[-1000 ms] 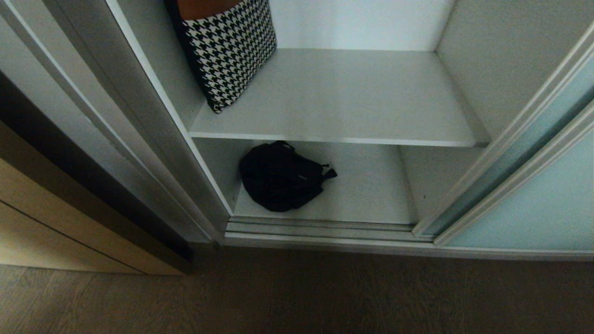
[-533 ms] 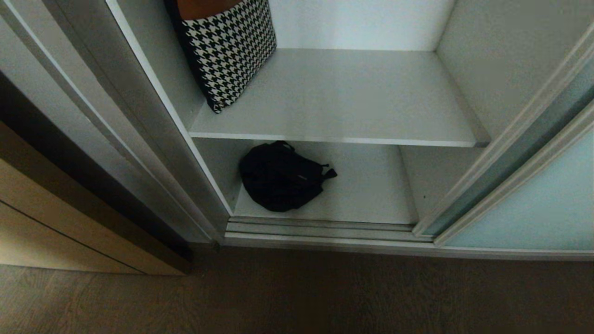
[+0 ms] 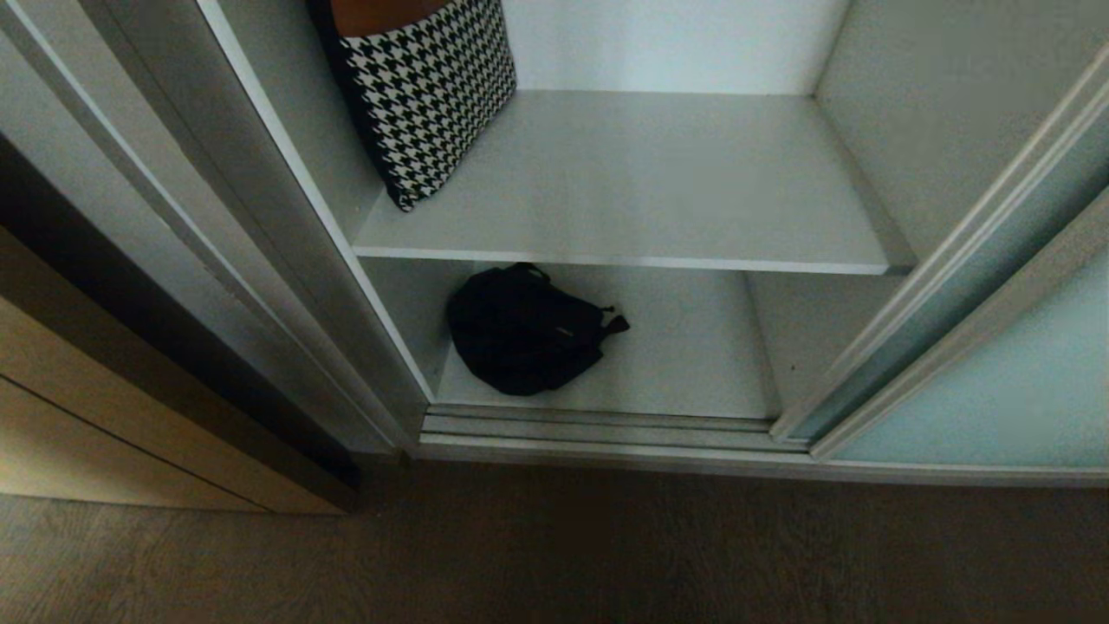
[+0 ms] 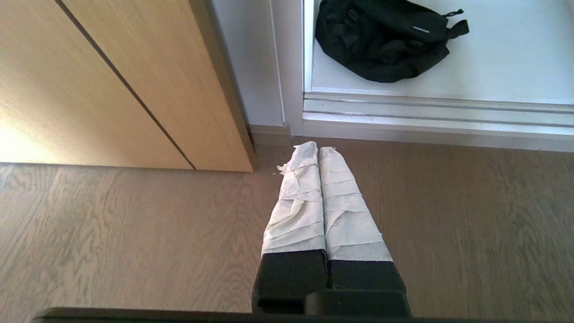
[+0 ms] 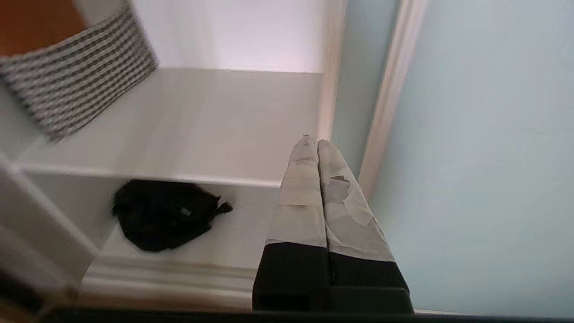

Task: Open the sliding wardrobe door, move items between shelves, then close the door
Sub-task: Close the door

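Observation:
The sliding wardrobe door [image 3: 996, 390], pale blue-green glass in a silver frame, stands slid to the right, leaving the shelves exposed. A black bag [image 3: 524, 334] lies on the lower shelf [image 3: 693, 355]. A houndstooth bag [image 3: 429, 95] leans at the left of the upper shelf [image 3: 650, 182]. Neither arm shows in the head view. My right gripper [image 5: 312, 141] is shut and empty, raised in front of the opening close to the door [image 5: 484, 157]. My left gripper [image 4: 318, 148] is shut and empty, low over the floor before the wardrobe's left corner.
A ridged silver floor track [image 3: 606, 429] runs along the wardrobe's base. A tan wooden panel [image 3: 104, 433] stands to the left of the wardrobe. Brown wood floor [image 3: 554, 555] lies in front. The right half of the upper shelf is bare.
Nothing has moved in the head view; only the shading on the door's frame at the right has shifted slightly.

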